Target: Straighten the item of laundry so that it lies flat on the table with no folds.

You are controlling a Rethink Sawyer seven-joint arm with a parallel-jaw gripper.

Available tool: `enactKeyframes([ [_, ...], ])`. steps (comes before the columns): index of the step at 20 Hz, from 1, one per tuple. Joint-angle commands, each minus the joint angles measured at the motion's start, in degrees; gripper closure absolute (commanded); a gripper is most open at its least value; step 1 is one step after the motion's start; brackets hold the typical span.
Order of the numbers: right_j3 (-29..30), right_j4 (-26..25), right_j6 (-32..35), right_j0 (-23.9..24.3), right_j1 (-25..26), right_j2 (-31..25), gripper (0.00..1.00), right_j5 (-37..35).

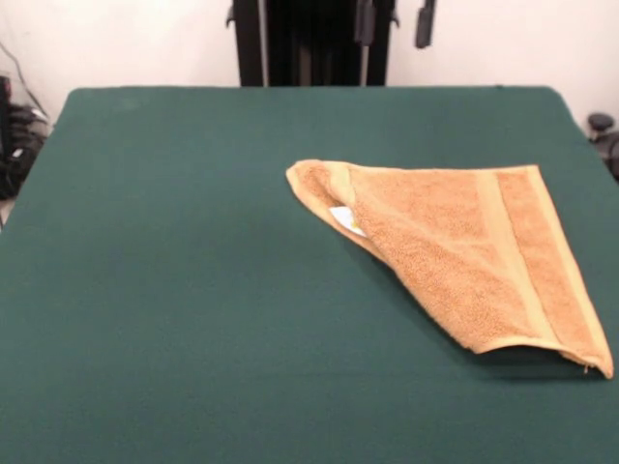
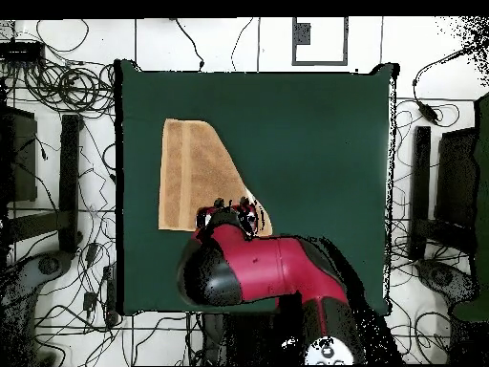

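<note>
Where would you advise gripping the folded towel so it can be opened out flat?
I would take the top layer of the towel at its narrow folded-over tip, beside the white label. The cloth lies doubled into a triangle on the table, so that corner probably peels back. Come straight down from above, then draw it away from the banded hem.

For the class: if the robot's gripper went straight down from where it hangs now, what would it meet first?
Probably the towel: in the overhead view the gripper sits over the towel's pointed, folded corner, near its edge. Height is unclear and the fold is narrow there, so it could instead land on the bare table.
</note>
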State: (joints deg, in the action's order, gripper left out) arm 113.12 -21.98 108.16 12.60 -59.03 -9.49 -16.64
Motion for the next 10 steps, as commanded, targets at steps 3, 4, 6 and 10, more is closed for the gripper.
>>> enactKeyframes([
  [3,4.6,1.69,9.34,2.73,-0.32,3.03,0.0,3.56],
  [4,4.72,2.7,5.38,6.36,-1.48,-0.55,0.0,1.36],
  [6,3.8,4.55,-2.02,12.97,-2.6,-7.13,0.0,-2.83],
  [10,-3.34,3.68,-7.58,20.19,5.55,-14.99,0.0,-5.23],
])
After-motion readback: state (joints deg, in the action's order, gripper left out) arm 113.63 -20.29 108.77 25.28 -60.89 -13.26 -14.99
